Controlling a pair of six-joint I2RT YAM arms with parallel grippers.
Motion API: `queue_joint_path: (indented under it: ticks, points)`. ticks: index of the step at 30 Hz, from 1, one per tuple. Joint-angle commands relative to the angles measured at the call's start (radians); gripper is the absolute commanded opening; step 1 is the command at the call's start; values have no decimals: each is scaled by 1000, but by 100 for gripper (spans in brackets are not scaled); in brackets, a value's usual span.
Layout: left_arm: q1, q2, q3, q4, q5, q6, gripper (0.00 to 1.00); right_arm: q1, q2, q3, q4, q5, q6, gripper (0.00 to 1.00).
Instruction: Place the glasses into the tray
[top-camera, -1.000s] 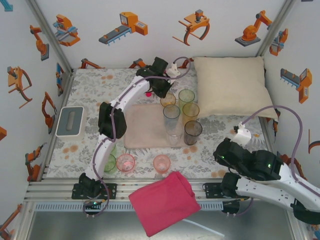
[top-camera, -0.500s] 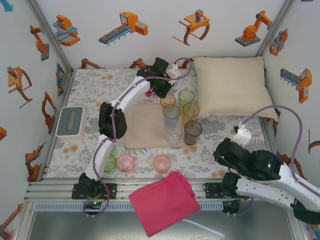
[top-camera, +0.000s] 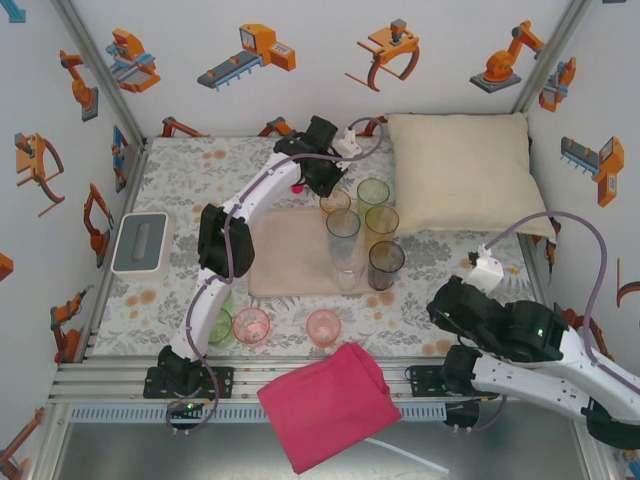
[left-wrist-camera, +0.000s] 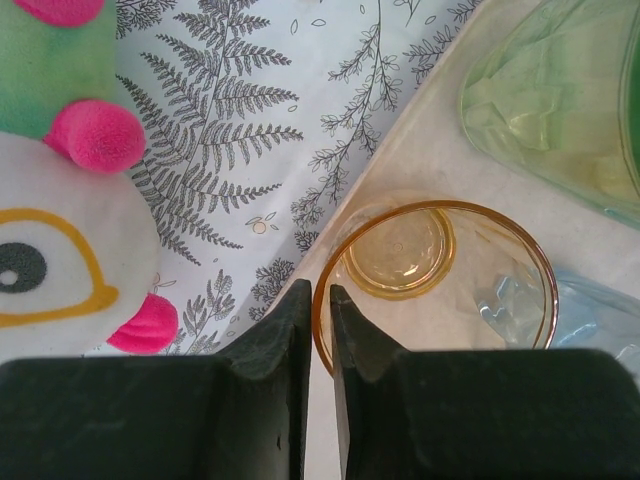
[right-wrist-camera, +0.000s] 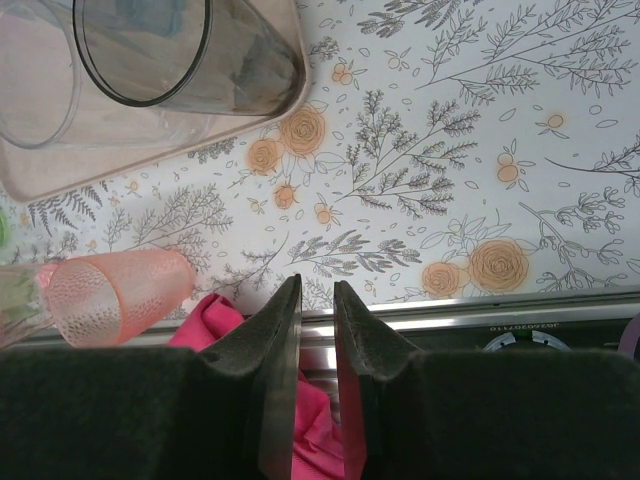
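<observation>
The pale pink tray (top-camera: 285, 265) lies mid-table with several glasses along its right side: an orange glass (top-camera: 336, 200), a green one (top-camera: 373, 192), a yellow one (top-camera: 381, 222), a tall clear one (top-camera: 343, 235) and a smoky grey one (top-camera: 386, 263). My left gripper (top-camera: 325, 190) is over the tray's far corner. Its jaws (left-wrist-camera: 320, 290) stand a hair apart astride the rim of the upright orange glass (left-wrist-camera: 400, 245), without pinching it. Two pink glasses (top-camera: 251, 324) (top-camera: 323, 326) and a green one (top-camera: 220, 320) stand near the front edge. My right gripper (top-camera: 440, 305) (right-wrist-camera: 317, 285) hovers at the front right, narrowly open with nothing in it.
A cream pillow (top-camera: 465, 170) fills the back right and a grey box (top-camera: 142, 243) sits at the left. A red cloth (top-camera: 330, 405) hangs over the front rail, to the left of the right gripper. A plush toy (left-wrist-camera: 60, 200) lies beside the tray's far corner.
The left jaws have eased slightly apart on the orange glass's rim. Neither arm has shifted, and the glasses stand where they were.
</observation>
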Motion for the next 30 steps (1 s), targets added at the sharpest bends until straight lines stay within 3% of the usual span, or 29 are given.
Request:
queue_joint_path:
  ticks: [1, 6, 20, 30]
  points:
    - [-8, 7, 34, -23, 0, 17, 25, 4, -12, 1, -24, 27, 19, 23]
    - [-8, 0, 33, -22, -2, 23, 39, 4, -12, 3, -23, 27, 19, 23]
    - [-7, -32, 77, -27, -38, 10, 51, 3, -21, 5, -12, 31, 11, 23]
    - [-3, -112, 90, -73, -32, -11, 76, 4, -47, -4, 23, 53, 11, 24]
